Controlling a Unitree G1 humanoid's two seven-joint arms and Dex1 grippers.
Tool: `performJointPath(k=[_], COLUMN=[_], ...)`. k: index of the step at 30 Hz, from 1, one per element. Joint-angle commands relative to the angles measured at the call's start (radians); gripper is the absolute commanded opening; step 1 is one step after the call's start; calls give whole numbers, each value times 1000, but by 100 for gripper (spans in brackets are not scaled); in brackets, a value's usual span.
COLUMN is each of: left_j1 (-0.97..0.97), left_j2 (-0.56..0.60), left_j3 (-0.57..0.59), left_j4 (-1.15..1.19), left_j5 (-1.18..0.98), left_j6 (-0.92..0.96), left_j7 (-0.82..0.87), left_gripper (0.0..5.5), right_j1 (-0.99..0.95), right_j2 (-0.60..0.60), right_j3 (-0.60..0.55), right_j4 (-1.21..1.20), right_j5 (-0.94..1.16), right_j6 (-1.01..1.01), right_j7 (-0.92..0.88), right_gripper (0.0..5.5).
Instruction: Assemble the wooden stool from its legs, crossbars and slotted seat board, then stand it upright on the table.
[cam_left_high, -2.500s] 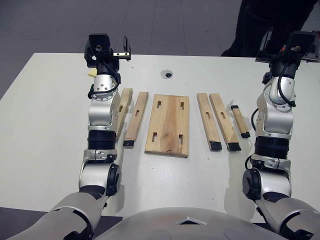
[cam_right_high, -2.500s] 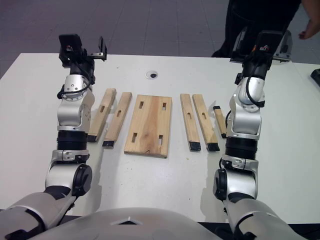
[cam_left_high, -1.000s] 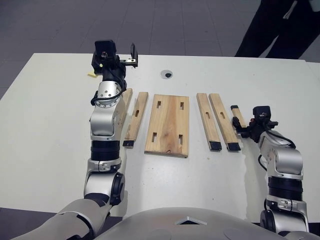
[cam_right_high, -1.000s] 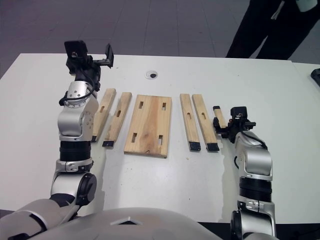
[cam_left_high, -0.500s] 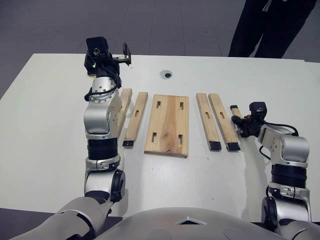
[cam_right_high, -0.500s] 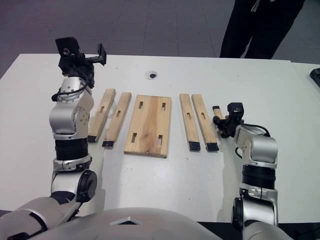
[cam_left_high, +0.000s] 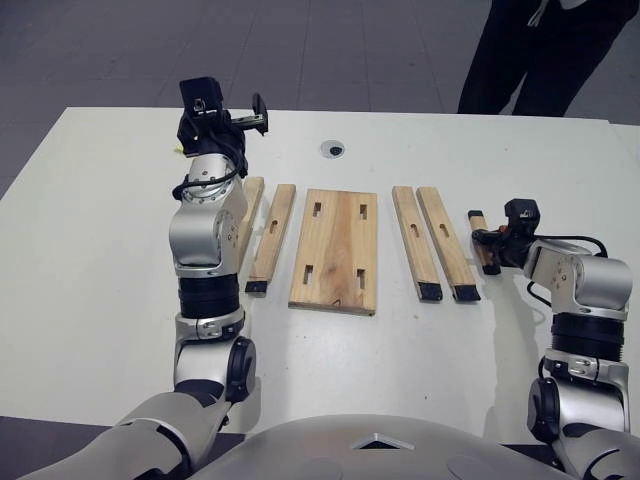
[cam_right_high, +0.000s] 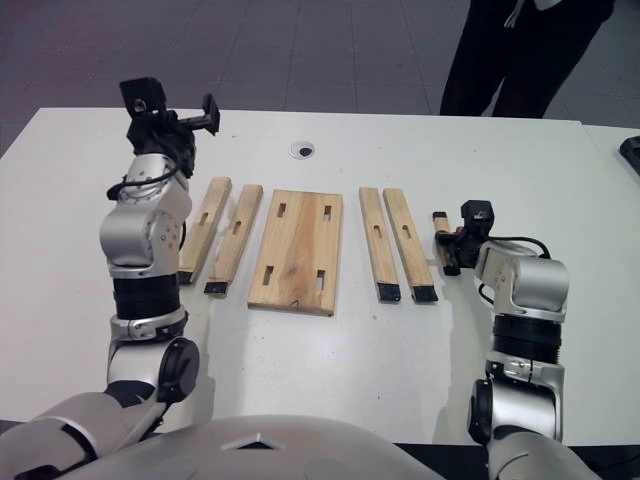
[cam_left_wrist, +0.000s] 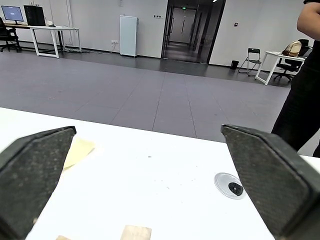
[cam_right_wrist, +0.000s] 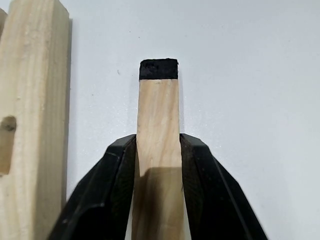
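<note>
Right of the seat board (cam_left_high: 335, 248), our right gripper (cam_right_wrist: 158, 142) clamps the short crossbar (cam_right_wrist: 158, 100), whose black end pokes out past it. Our left gripper (cam_left_wrist: 147, 131) gapes.

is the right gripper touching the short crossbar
Touching. In the right wrist view the fingers of the right gripper press against both sides of the short crossbar, with no gap visible.

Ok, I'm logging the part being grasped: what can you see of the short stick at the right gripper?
The short stick is pale bare wood, square-sided, with a black cap on its far end. It lies on the white table, beside the nearest slotted leg without touching it. The right gripper is shut on its two long sides.
</note>
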Motion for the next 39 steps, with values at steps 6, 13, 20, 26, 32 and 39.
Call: performJointPath(k=[6, 13, 20, 26, 32, 39], left_j1=[2, -17, -70, -161, -279, -352], left_j2=[19, 21, -2, 12, -7, -35], left_j3=[9, 49, 100, 109, 120, 100], left_j4=[76, 99, 39, -95, -29, 63], left_j5=[-36, -110, -339, -661, -839, -942], left_j6=[-26, -39, 45, 294, 405, 450], left_j7=[-82, -140, -266, -370, -371, -379], left_gripper=[540, 540, 540, 540, 540, 540], right_j1=[31, -13, -93, -108, -90, -75], right_j2=[93, 96, 86, 81, 97, 109], right_j3=[-41, -45, 11, 74, 134, 215], right_j4=[-8, -98, -146, -242, -374, -456], right_j5=[32, -13, -69, -58, 10, 31], right_j6=[-197, -513, -751, -853, -847, -828], right_j7=[-11, -59, -59, 8, 92, 126], right_gripper=[126, 126, 126, 126, 126, 126])
